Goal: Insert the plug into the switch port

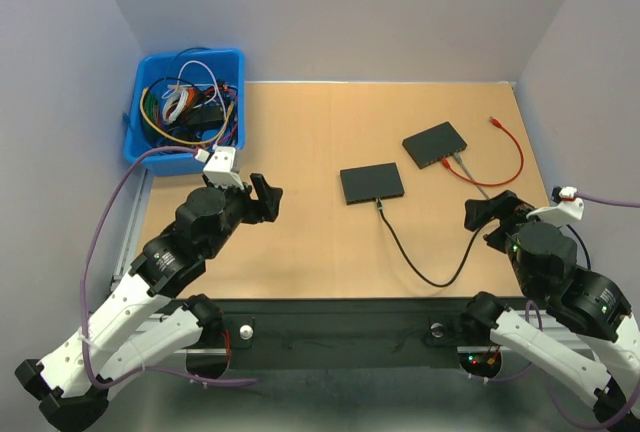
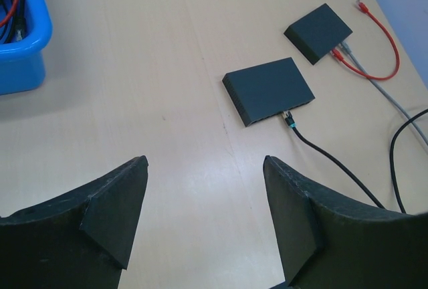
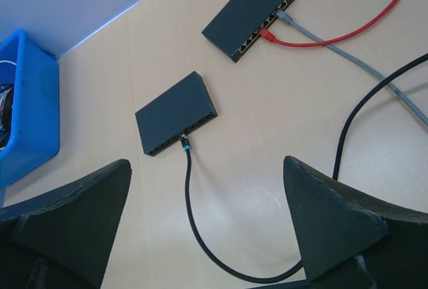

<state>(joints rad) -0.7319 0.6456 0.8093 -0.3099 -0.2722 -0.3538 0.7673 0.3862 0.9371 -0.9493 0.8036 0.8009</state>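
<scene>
A light wooden tabletop point(image 1: 300, 152) is seen from above, with two robot arms mounted at its near edge. The left tool point(image 1: 267, 198) hovers over the left-centre of the tabletop. Its two dark fingers point(image 2: 114, 202) are spread wide, with nothing between them. The right tool point(image 1: 487, 214) hangs over the right side, also spread wide and holding nothing.

Two flat black network switches lie near the middle. The nearer switch point(image 1: 372, 183) sits between the two tools. The plug point(image 3: 184, 141), marked by a small teal collar, sits in a port on that switch's near edge. Its black cable point(image 1: 430, 274) trails toward the near edge, then curves back up toward the right tool, where its other end passes out of sight.

The farther switch point(image 1: 435, 144) lies just beyond and to the right, angled. A red cable point(image 1: 512, 157) and a grey cable point(image 1: 470, 178) are plugged into its near edge side by side. The red one loops round to a loose end lying on the tabletop farther back. The grey one runs toward the right arm.

A blue bin point(image 1: 232, 102) of tangled cables stands at the far left corner.
</scene>
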